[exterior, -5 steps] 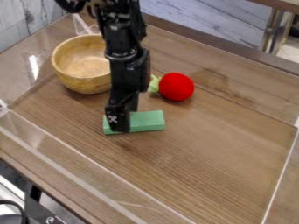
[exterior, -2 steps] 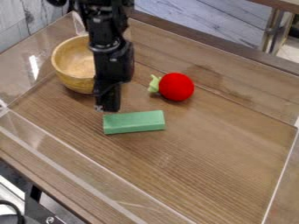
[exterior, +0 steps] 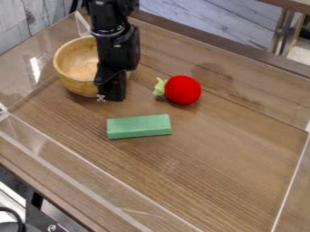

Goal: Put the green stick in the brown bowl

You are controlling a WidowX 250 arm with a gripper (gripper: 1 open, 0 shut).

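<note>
The green stick (exterior: 138,127), a flat matte mint bar, lies on the wood-grain desk (exterior: 206,168) in front of the brown bowl (exterior: 75,66), well apart from it. The bowl is round, thick-walled, pale and grainy inside. The black gripper (exterior: 109,92) hangs just beside the bowl's near wall, its fingers closed and empty. A red ball (exterior: 183,90) sits right of the bowl. Bare desk surrounds the stick.
</note>
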